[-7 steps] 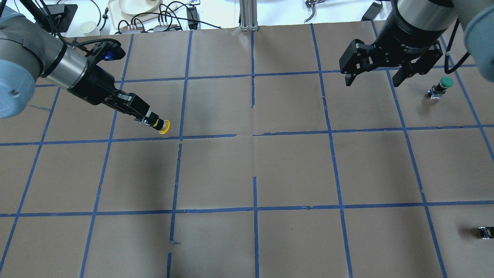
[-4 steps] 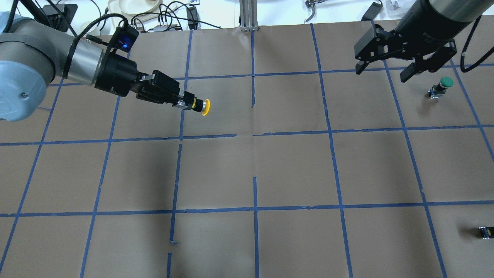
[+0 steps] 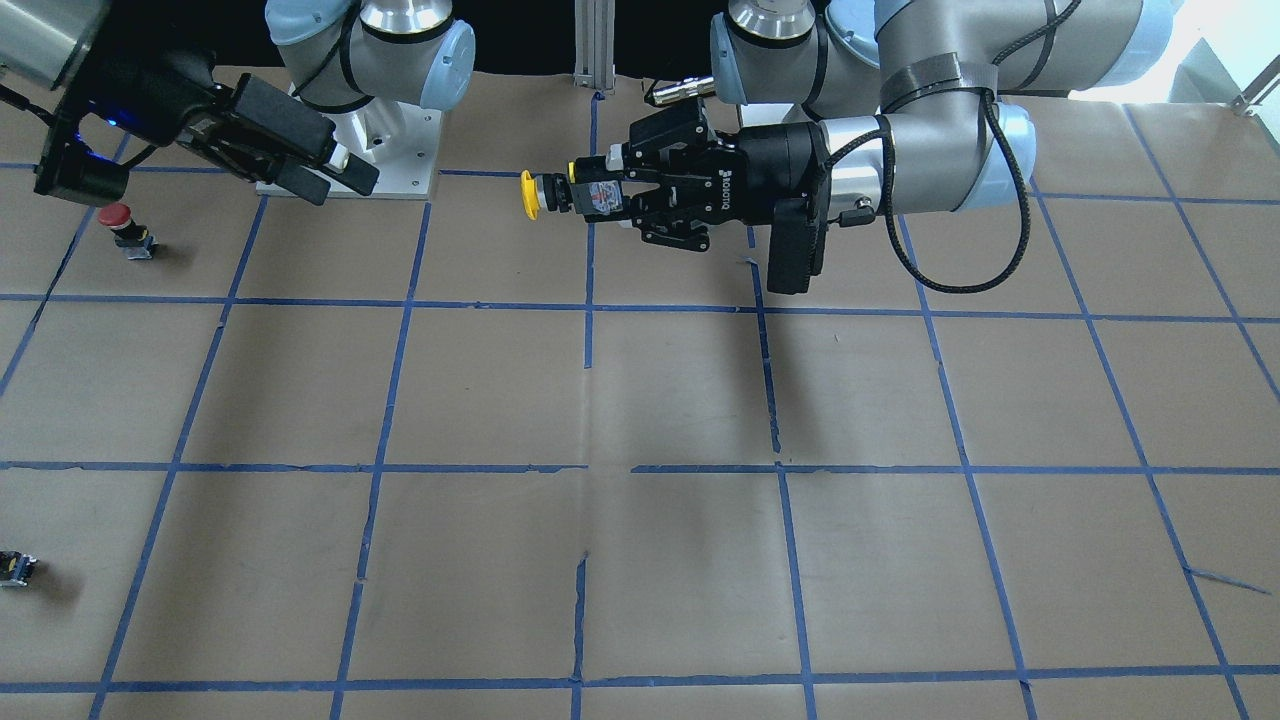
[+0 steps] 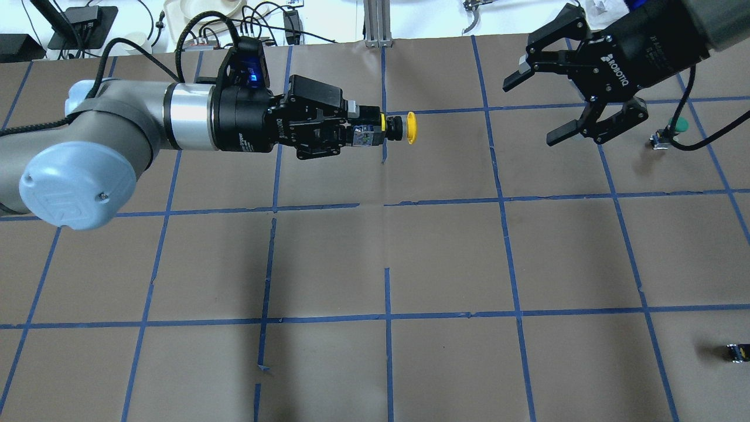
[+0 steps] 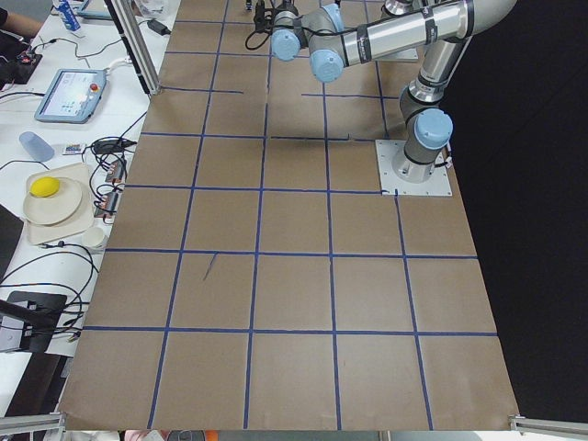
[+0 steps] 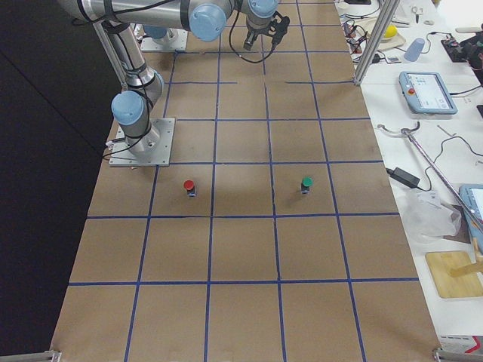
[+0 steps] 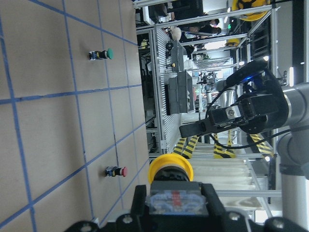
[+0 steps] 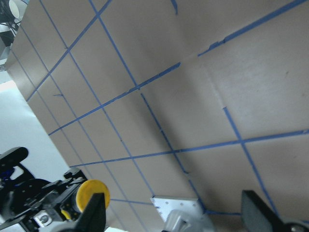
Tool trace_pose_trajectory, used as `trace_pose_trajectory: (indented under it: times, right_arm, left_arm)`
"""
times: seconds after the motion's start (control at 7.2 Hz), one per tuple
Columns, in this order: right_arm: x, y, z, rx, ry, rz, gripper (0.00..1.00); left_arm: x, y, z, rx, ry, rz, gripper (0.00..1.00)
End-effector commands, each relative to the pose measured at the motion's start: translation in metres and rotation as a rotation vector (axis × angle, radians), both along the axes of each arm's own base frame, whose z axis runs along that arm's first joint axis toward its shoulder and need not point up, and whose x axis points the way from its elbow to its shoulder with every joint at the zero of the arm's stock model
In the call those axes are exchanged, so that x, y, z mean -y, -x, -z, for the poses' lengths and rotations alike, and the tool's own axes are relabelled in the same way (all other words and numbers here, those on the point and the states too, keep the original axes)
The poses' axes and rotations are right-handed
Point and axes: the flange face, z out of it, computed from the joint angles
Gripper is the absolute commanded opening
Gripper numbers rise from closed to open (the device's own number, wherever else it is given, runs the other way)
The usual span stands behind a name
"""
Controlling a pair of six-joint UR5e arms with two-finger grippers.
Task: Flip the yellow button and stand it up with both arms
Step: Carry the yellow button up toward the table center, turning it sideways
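My left gripper (image 4: 366,131) is shut on the grey-and-black body of the yellow button (image 4: 410,128). It holds the button level in the air over the table's far middle, with the cap pointing towards my right arm. The button also shows in the front view (image 3: 528,193), held by the left gripper (image 3: 600,193), and in the left wrist view (image 7: 170,168). My right gripper (image 4: 530,110) is open and empty, well apart from the cap, its jaws turned towards it. The right wrist view shows the yellow cap (image 8: 91,193) beside one right finger (image 8: 95,212).
A green-capped button (image 4: 675,125) stands at the far right behind my right gripper. A red-capped button (image 3: 121,217) stands near the robot's base. That button's small black body shows at the near right of the top view. Brown paper with blue tape lines covers the table (image 4: 387,258).
My left arm has lifted and carried the yellow button rightwards to the table's middle and turned it level. My right gripper has turned its open jaws towards the button.
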Motion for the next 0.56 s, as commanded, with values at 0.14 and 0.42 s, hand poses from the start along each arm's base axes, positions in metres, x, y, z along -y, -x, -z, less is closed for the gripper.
trace_pose_trajectory:
  times: [0.14, 0.42]
  right_arm:
    - [-0.004, -0.016, 0.009, 0.205, -0.318, 0.234, 0.98]
    - [-0.007, -0.03, 0.009, 0.331, -0.451, 0.3, 0.97]
  left_arm:
    - [0.002, 0.003, 0.001, -0.119, -0.04, -0.052, 0.04]
    - [0.003, 0.003, -0.005, -0.137, -0.06, -0.059, 0.04]
